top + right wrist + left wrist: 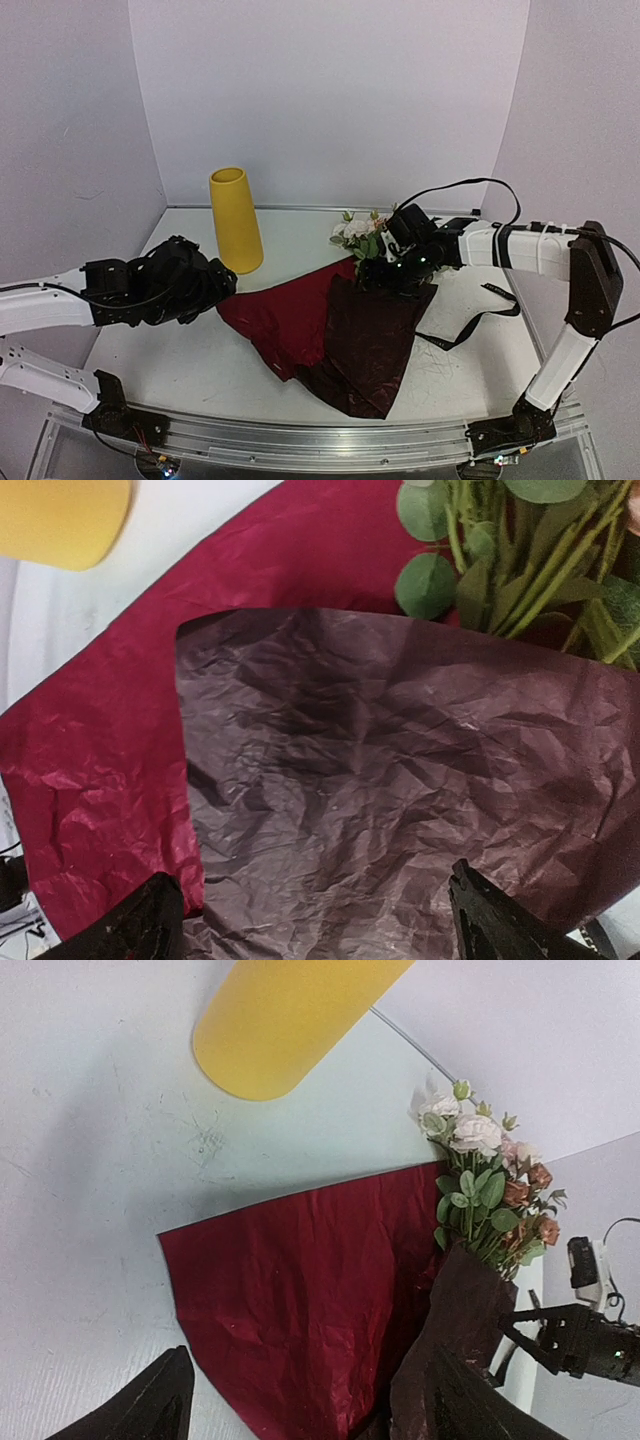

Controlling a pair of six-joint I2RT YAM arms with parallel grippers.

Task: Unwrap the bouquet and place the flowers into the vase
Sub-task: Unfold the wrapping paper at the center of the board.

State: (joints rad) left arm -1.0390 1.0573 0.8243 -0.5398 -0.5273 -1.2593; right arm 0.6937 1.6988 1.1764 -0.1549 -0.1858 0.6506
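Observation:
The yellow vase (236, 222) stands upright at the back left; its base also shows in the left wrist view (285, 1020). The bouquet lies untied in the middle. Its dark red wrapping paper (285, 315) is spread flat, with a darker flap (365, 335) folded over the stems. The flowers (360, 235) stick out from the flap's far end, white and rust blooms with green leaves (485, 1180). My left gripper (222, 290) is open at the paper's left edge (315, 1410). Over the flap's far end, just below the flowers, my right gripper (385, 278) hovers open, holding nothing (320, 925).
A black ribbon (470, 325) lies loose on the table to the right of the paper. White walls close in the back and both sides. The table's metal front rail (320, 440) runs along the near edge.

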